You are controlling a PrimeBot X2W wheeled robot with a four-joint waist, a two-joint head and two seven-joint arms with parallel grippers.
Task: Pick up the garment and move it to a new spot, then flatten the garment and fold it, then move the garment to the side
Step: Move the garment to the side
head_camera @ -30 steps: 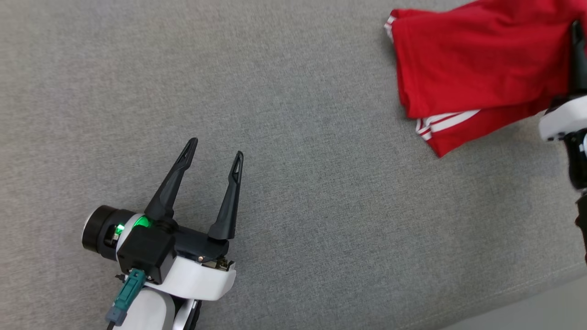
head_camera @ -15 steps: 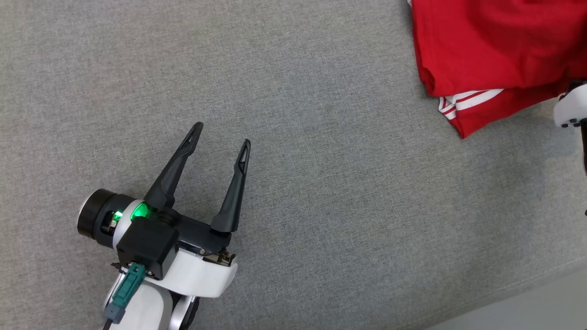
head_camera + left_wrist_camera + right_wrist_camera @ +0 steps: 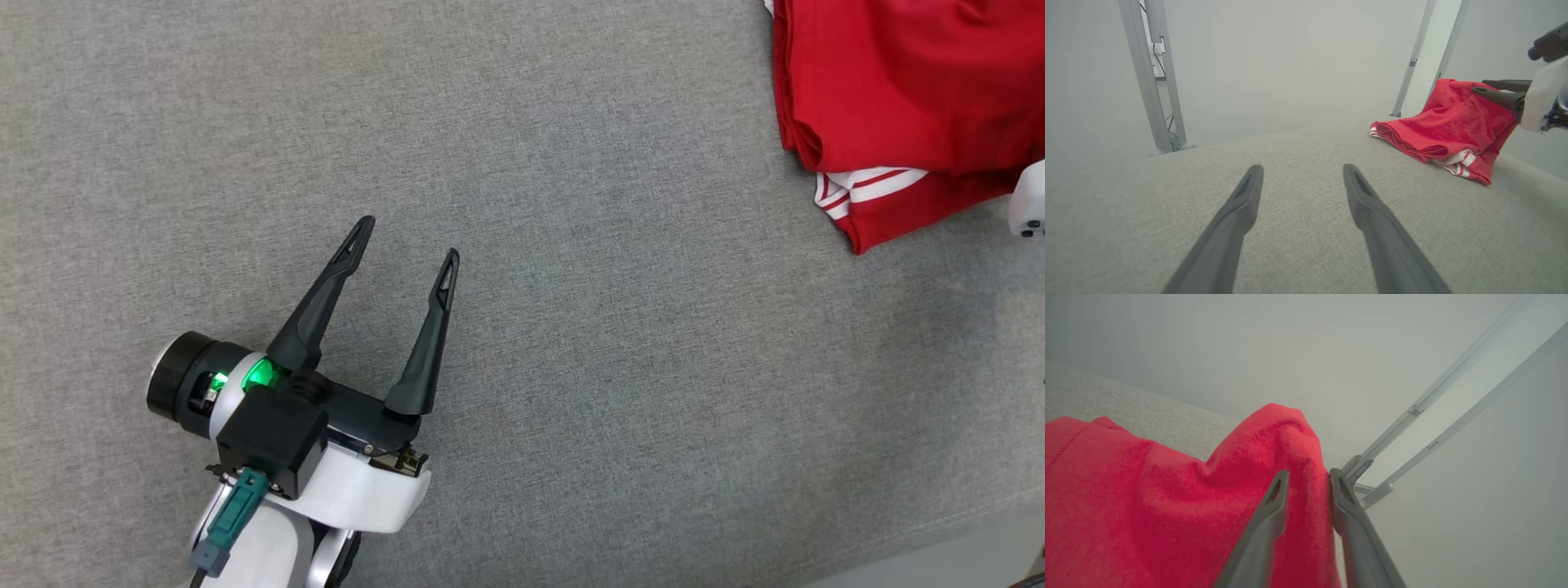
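The red garment with white-striped trim lies folded at the far right of the grey surface. In the left wrist view the garment rises at its right side up to my right gripper. The right wrist view shows my right gripper with its jaws slightly apart, a raised fold of the garment loose between them. My left gripper rests open at the lower left, far from the cloth. Its fingers spread over bare fabric, and nothing sits in the left gripper.
The grey fabric-covered table has its front edge at the lower right corner. Pale metal posts stand beyond its far edge, and more posts sit close behind the garment. The white housing of my right wrist sits at the right border.
The garment and my right wrist have slid right and up in the head view, more than the table edge shifted. My left gripper stays open, drifting slightly.
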